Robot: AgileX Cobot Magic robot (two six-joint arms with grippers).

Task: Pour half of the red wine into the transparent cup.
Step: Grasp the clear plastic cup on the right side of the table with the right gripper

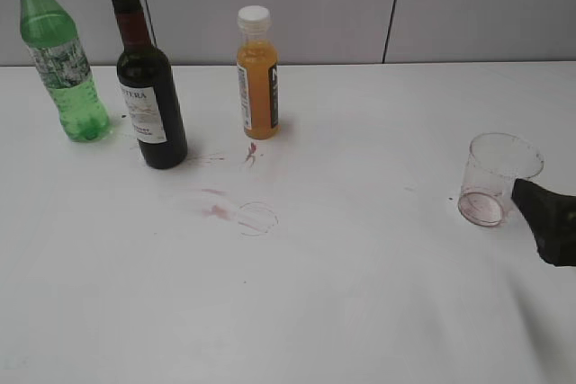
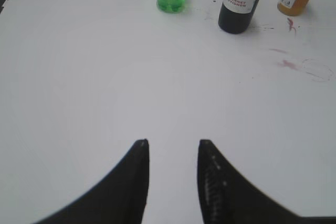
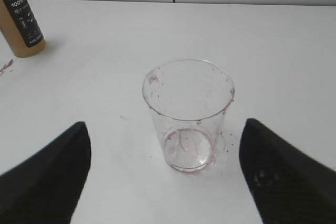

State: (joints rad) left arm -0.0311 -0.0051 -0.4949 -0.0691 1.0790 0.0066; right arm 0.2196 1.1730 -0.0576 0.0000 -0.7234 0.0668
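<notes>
The dark wine bottle (image 1: 148, 87) with red foil neck and white label stands upright at the back left; its base shows in the left wrist view (image 2: 239, 1). The wine inside cannot be made out through the dark glass. The transparent cup (image 1: 495, 177) stands upright at the right, holding only reddish stains, and fills the middle of the right wrist view (image 3: 188, 114). My right gripper (image 3: 165, 129) is open with a finger on each side of the cup, not touching it; one finger (image 1: 547, 215) shows at the right edge. My left gripper (image 2: 172, 142) is open and empty, well short of the bottles.
A green plastic bottle (image 1: 59, 56) stands left of the wine bottle, a small orange juice bottle (image 1: 257, 74) with a white cap to its right. Red stains and a ring mark (image 1: 256, 218) lie on the white table. A grey wall runs behind the bottles.
</notes>
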